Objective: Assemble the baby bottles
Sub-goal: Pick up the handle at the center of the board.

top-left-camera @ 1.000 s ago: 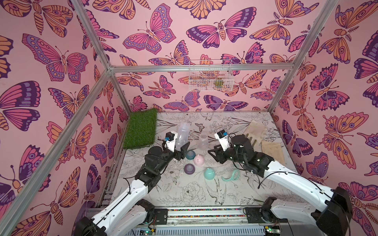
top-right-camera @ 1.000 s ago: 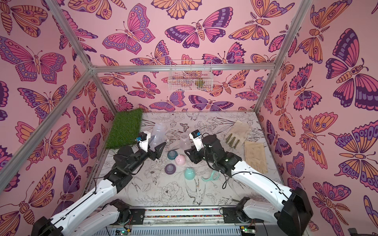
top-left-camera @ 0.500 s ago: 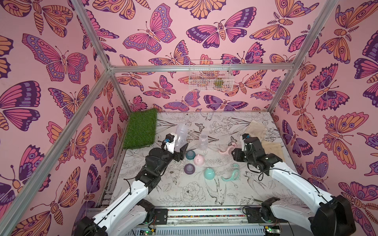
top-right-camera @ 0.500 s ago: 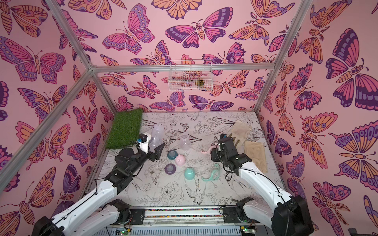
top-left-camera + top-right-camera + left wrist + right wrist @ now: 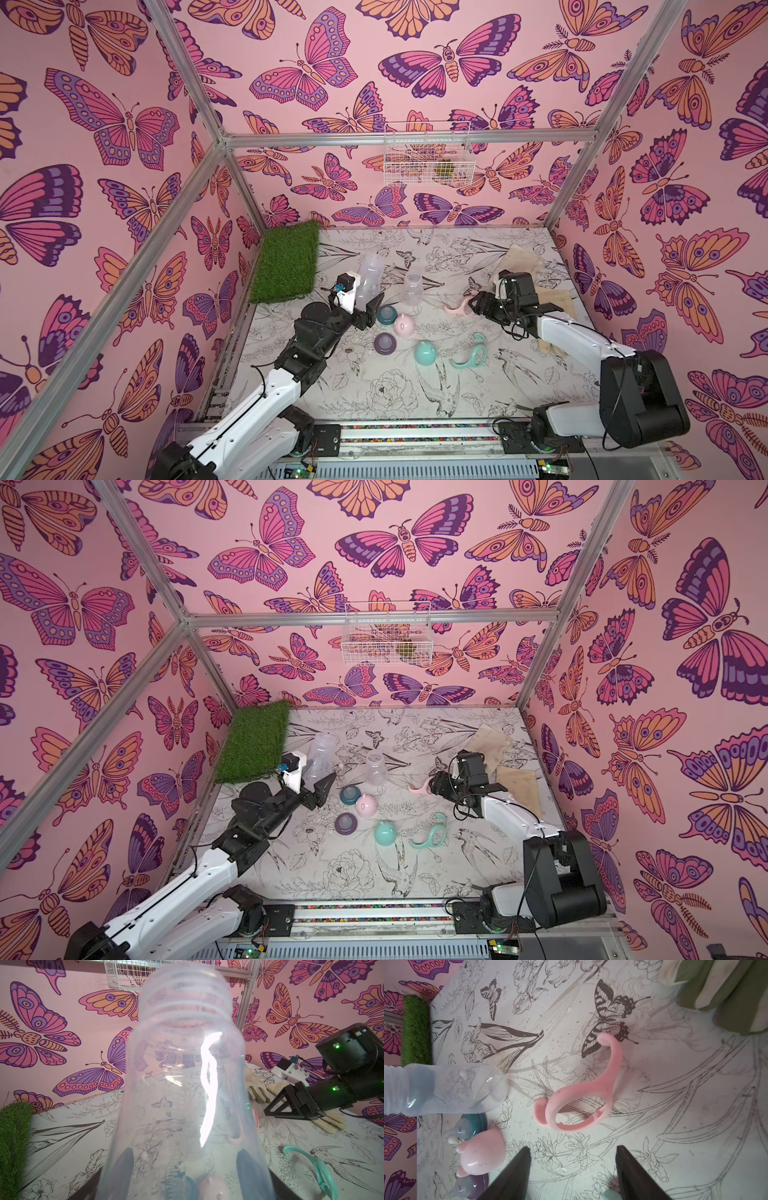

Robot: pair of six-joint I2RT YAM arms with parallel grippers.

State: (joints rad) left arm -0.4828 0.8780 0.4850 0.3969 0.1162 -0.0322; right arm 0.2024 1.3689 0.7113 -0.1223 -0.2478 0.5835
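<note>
My left gripper [image 5: 184, 1152] is shut on a clear bottle [image 5: 182, 1084], held off the table with its threaded neck pointing up and away; both top views show the bottle [image 5: 368, 278] [image 5: 318, 756]. A second clear bottle [image 5: 412, 286] stands upright in the middle. My right gripper [image 5: 571, 1149] [image 5: 473, 305] is open, and the pink handle ring [image 5: 581, 1093] [image 5: 457, 306] lies just ahead of its fingers, untouched. On the table lie a teal nipple collar [image 5: 386, 314], a pink cap [image 5: 403, 325], a purple nipple collar [image 5: 384, 343], a teal cap [image 5: 424, 353] and a teal handle ring [image 5: 469, 353].
A green grass mat [image 5: 286, 262] covers the back left corner. Two beige gloves [image 5: 517, 259] [image 5: 555, 297] lie at the back right, close behind my right wrist. A white wire basket [image 5: 428, 153] hangs on the back wall.
My right arm has swung from the middle out to the right and its jaws have opened wider; the pink ring now shows on the table before them. The left arm holds still with its bottle.
</note>
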